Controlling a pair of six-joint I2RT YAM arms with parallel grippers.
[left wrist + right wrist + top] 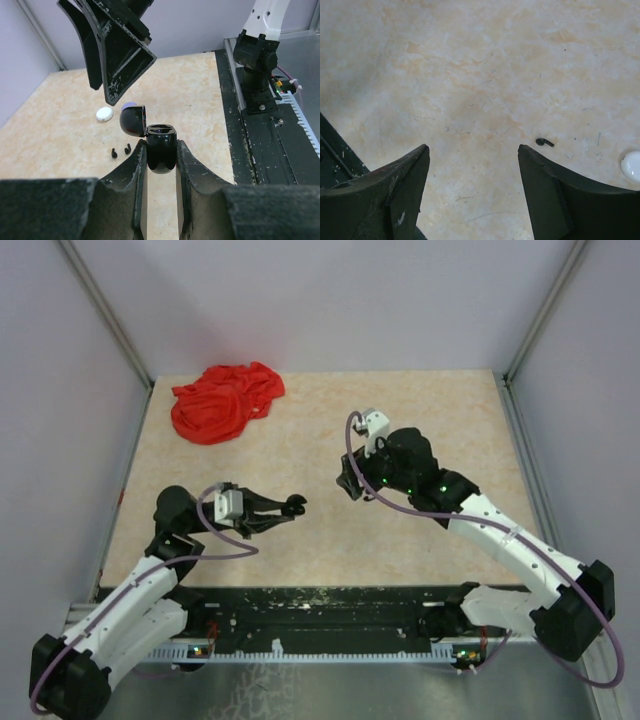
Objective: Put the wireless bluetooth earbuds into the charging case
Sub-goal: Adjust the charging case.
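Note:
My left gripper [161, 146] is shut on a black charging case [161, 152] and holds it upright above the table, with its lid [132, 121] hinged open to the left. In the top view this gripper [295, 505] is at mid-table. Two tiny black earbuds [114, 154] [127, 148] lie on the table just left of the case. My right gripper [472, 150] is open and empty, hovering over the table. One black earbud [544, 142] lies just beyond its right finger. The right gripper also shows in the top view [350, 485], close to the left one.
A white round case [105, 114] lies on the table beyond the earbuds and also shows in the right wrist view [631, 165]. A lavender object [130, 105] peeks out behind the open lid. A red cloth [225, 400] lies at the back left. Walls enclose the table.

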